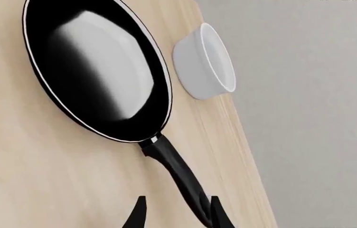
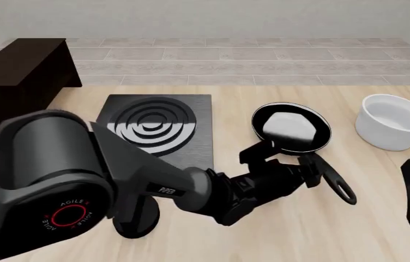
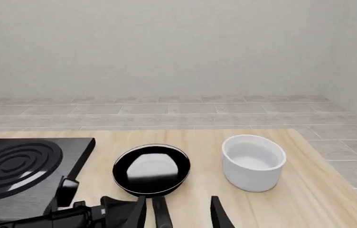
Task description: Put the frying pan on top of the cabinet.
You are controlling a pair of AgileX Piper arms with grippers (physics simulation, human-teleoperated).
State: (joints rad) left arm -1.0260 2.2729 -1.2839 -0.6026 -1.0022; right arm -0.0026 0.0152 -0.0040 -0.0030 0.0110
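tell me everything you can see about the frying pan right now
The frying pan is small, round and black, with a glossy inside reflecting a pale patch, a thin light rim and a long black handle ending in a loop. It sits flat and upright on the wooden table, between the stove plate and the white bowl, touching neither. The handle points toward the arms' side. The left gripper has its fingers open, still short of the handle and not touching it.

The pale wooden worktop (image 2: 278,229) carries the frying pan (image 2: 292,128), a white bowl (image 2: 394,123), a black stove plate (image 2: 157,128), and seemingly the cabinet (image 2: 19,76) at its far-left edge.
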